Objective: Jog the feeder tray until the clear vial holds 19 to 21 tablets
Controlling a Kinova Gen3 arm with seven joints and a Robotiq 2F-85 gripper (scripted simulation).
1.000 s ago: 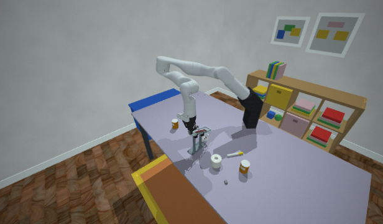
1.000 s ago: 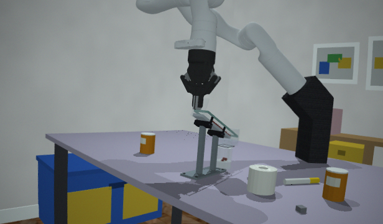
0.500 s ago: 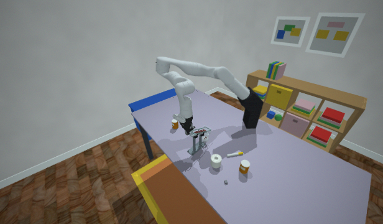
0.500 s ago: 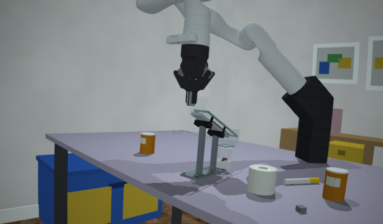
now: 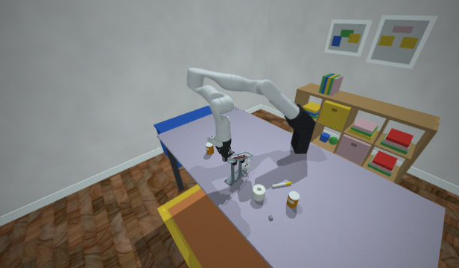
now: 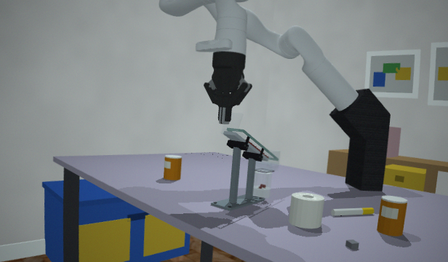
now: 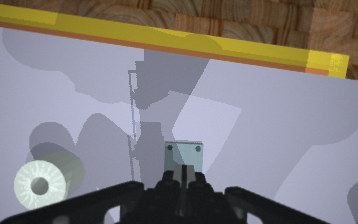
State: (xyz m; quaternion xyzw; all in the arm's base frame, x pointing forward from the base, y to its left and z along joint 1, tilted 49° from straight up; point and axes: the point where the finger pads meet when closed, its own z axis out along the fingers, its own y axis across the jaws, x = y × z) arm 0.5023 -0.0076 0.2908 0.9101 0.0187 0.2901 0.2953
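The clear feeder tray (image 5: 241,155) (image 6: 250,141) sits tilted on a grey two-post stand (image 5: 234,175) (image 6: 236,175), with red tablets on it. The clear vial (image 6: 263,180) stands upright on the table under the tray's low end, with a few red tablets at its bottom. My gripper (image 5: 226,154) (image 6: 225,119) (image 7: 183,178) is shut on nothing and points down, just above the tray's high end, with a small gap in the exterior view. In the wrist view a grey plate with two screws (image 7: 183,151) of the stand shows just past the fingertips.
A white paper roll (image 5: 258,192) (image 6: 306,209) (image 7: 40,185), a marker (image 5: 282,184) (image 6: 353,211), an orange bottle (image 5: 293,199) (image 6: 391,215) and a small grey cube (image 5: 270,218) (image 6: 352,244) lie right of the stand. A second orange bottle (image 5: 209,148) (image 6: 172,167) stands left. A yellow-edged crate (image 5: 185,219) (image 7: 180,37) borders the table.
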